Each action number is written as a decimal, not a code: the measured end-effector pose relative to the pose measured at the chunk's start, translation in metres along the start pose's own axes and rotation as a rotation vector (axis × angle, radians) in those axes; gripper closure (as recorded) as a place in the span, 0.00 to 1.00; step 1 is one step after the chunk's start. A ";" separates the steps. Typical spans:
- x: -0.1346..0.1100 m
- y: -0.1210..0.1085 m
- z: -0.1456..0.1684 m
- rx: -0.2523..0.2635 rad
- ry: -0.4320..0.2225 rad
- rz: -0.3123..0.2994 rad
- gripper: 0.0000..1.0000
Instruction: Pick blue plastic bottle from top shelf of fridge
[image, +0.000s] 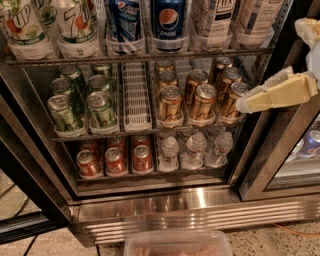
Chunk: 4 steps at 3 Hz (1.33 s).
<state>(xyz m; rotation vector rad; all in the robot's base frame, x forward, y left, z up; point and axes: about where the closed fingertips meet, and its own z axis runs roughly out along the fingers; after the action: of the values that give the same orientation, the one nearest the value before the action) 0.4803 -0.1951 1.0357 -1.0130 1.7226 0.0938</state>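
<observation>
Camera view, fridge doors standing open, ribbed steel base at 6 o'clock.

Gripper: cream-coloured, enters from the 3 o'clock edge and points toward 9 o'clock, tip slightly lower than the wrist end. It hangs in front of the dark door frame, level with the middle rack, tip just beside the rightmost gold cans. Nothing is held. How wide the claw is set cannot be told from this angle.

Plastic bottle: on the top shelf at about 1 o'clock, upright in a white lane tray behind the thin front rail. Pale label with dark print; cap cut off by the frame's upper edge. A second bottle of the same look stands just beside it toward 2 o'clock. The gripper is below and toward 3 o'clock of both, well apart, no contact.

Rest of the top shelf, going toward 9 o'clock: Pepsi bottles at 12, 7UP bottles at 11.

Middle rack: green cans at 9 o'clock, a bare white lane tray between them and the gold cans.

Lower rack: red cans at 7 o'clock, small water bottles beside them toward 5.

A clear plastic tub sits at the 6 o'clock edge, below the steel base.
</observation>
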 end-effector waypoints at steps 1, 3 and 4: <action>-0.011 0.004 0.007 0.102 -0.090 0.050 0.00; -0.025 -0.019 0.008 0.280 -0.195 0.174 0.00; -0.026 -0.034 0.004 0.352 -0.226 0.248 0.00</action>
<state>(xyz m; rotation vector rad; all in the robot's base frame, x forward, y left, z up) 0.5067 -0.1999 1.0688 -0.5084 1.5795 0.0591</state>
